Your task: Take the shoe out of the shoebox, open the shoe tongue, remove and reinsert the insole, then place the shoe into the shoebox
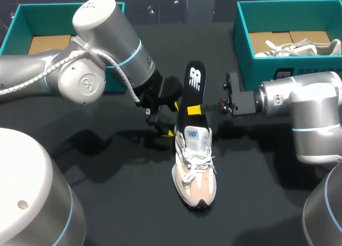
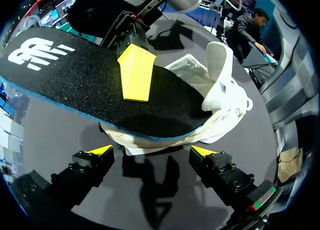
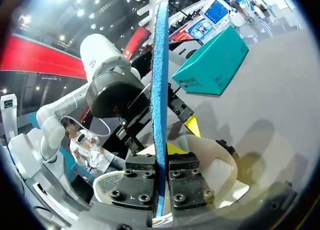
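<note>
Overhead, a black table (image 1: 107, 203) is seen with a teal shoebox at each far corner. The left shoebox (image 1: 16, 21) shows a cardboard liner (image 1: 51, 43), and a second shoe (image 1: 299, 47) lies in the right shoebox (image 1: 251, 64). The shoe (image 1: 195, 166) stands upright on its sole at the middle of the table, well apart from both boxes, toe toward the near edge. The black insole (image 1: 195, 80) is held tilted up above the heel, and its lower end meets the shoe's collar. The right gripper (image 1: 195, 109) is closed on the insole's middle. The left gripper (image 1: 171, 120) is just beside the heel, fingers spread.

From the left wrist, that gripper's two yellow tips are seen wide apart over bare table, with nothing between them. The shoe's heel and the insole lie ahead of them, and one yellow finger (image 2: 136, 72) of the other gripper is pressed flat on the insole's upper face.

From the right wrist, the insole is seen edge-on as a blue strip, pinched between both fingers from two sides, with the shoe just under them.
</note>
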